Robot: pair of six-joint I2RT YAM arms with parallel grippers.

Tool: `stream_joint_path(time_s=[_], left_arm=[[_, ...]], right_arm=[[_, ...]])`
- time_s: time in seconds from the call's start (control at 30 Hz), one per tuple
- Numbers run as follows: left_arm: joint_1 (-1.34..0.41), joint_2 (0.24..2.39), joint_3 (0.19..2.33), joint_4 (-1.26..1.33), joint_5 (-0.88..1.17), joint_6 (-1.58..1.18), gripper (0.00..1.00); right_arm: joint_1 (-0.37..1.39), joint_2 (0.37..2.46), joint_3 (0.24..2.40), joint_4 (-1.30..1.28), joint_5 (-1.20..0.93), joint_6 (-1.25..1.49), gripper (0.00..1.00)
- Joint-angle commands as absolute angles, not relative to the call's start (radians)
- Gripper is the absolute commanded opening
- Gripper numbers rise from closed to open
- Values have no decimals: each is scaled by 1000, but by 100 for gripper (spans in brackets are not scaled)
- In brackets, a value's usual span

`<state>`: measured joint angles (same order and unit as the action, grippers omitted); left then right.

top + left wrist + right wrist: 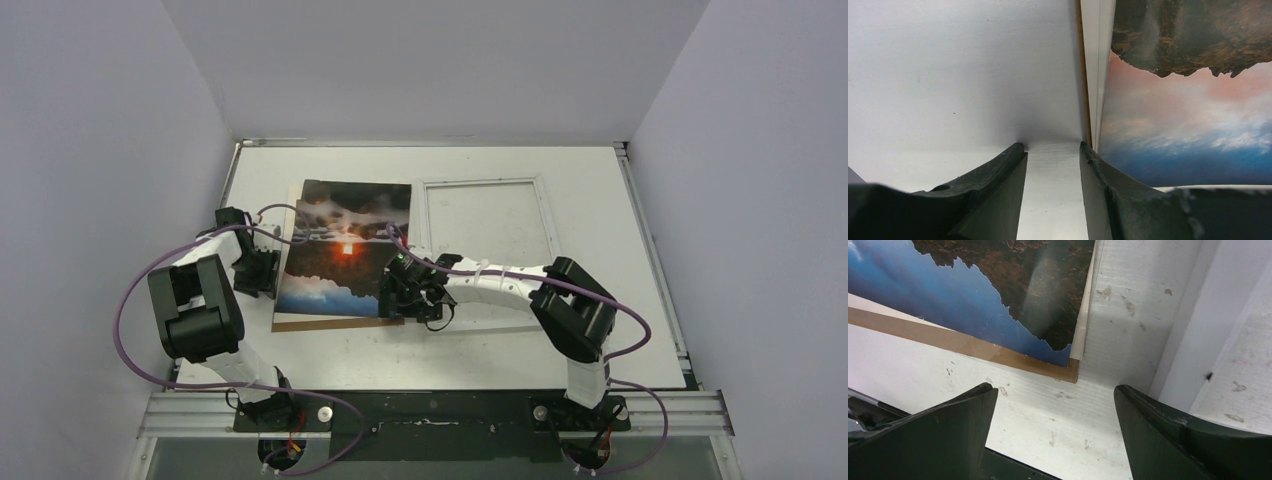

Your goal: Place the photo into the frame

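The photo [345, 250] lies flat on a brown backing board [310, 322], just left of the frame [480, 181] on the table [600, 200]. The left gripper [1052, 146] sits at its left edge, jaws narrowly apart and empty. The right gripper [1054, 389] is at its near right corner, jaws wide and empty.

Glossy photo [345, 250] on matt brown cardboard backing board [963, 345]

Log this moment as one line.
photo on backing board, not in frame; left hand open at photo's left edge; right hand open at near-right corner; nothing held
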<state>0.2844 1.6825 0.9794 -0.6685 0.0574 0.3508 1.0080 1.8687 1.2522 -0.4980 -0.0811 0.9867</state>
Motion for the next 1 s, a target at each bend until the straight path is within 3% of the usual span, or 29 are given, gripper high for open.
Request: stream_joint_path(time_s=[0.0, 0.33, 0.97], left_arm=[[285, 1692, 939, -660, 101, 342, 41], [285, 1698, 928, -655, 104, 343, 41], [284, 1707, 923, -653, 115, 341, 40]], right_arm=[[1008, 1911, 1247, -447, -141, 989, 91], [987, 1941, 1234, -357, -258, 1053, 91], [979, 1789, 1177, -174, -312, 1141, 91]])
